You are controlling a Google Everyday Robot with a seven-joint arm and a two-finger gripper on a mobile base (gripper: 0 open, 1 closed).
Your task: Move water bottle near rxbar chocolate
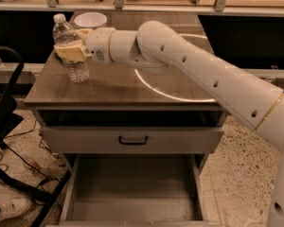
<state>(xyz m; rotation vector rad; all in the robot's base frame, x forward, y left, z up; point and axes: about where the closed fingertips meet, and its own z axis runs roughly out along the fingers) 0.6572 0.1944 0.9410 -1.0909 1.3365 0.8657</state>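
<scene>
While the bottle (78,70) stands upright at upper left, the gripper (69,51) is opening around its middle.
Clear ribbed plastic, white cap, near the left edge of the wood-grain table (109,86); a round white bowl (90,19) sits behind, open tabletop in front.

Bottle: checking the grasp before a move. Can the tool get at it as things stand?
Likely yes: the tool is open around the bottle at mid-height, with nothing between them; the bowl stands apart behind.
</scene>
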